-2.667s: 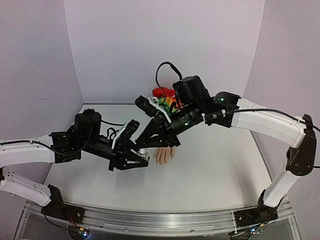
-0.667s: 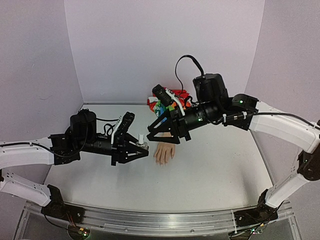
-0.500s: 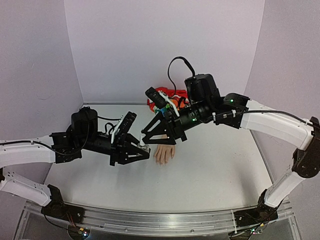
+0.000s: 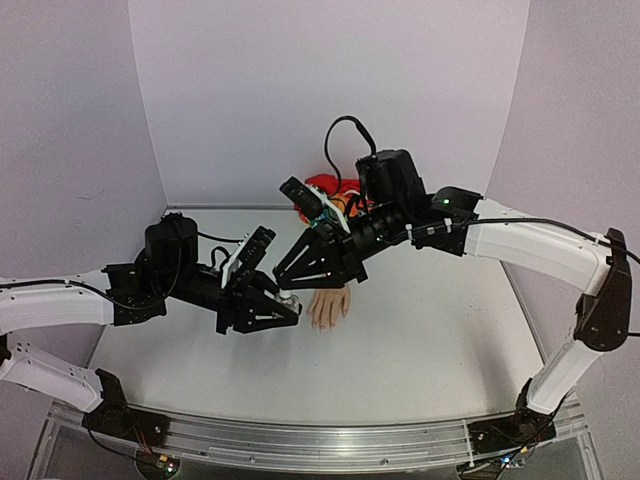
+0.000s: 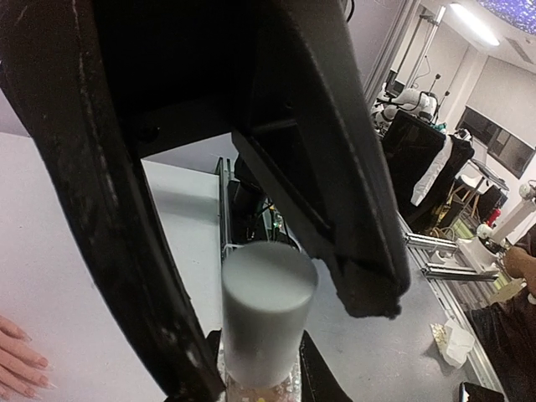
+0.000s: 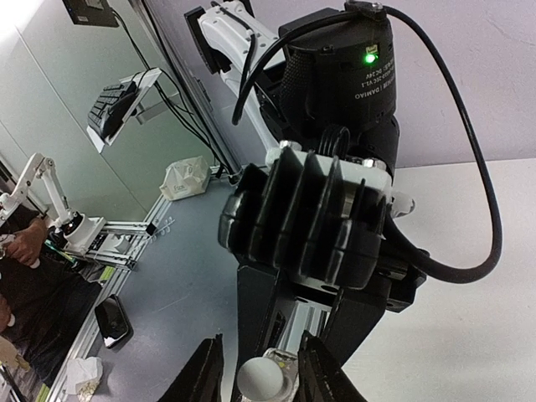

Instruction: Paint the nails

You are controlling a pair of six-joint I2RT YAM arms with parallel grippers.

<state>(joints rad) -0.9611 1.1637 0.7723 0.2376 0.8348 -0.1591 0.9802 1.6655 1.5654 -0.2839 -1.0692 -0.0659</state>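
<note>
My left gripper is shut on a small clear bottle held upright, its white cap pointing up. My right gripper hangs over the bottle, and its black fingers flank the cap with a narrow gap still showing on one side. Just right of both grippers, the pale fake hand lies flat on the table. The nails show pink at the left wrist view's lower left corner. The rainbow sleeve runs back behind the right arm.
The white table is closed in by lilac walls at the back and both sides. The right arm's black cable loops above the sleeve. An aluminium rail runs along the near edge.
The right gripper swung left from just right of the bottle's cap back over it. The left gripper kept its hold and barely moved.
</note>
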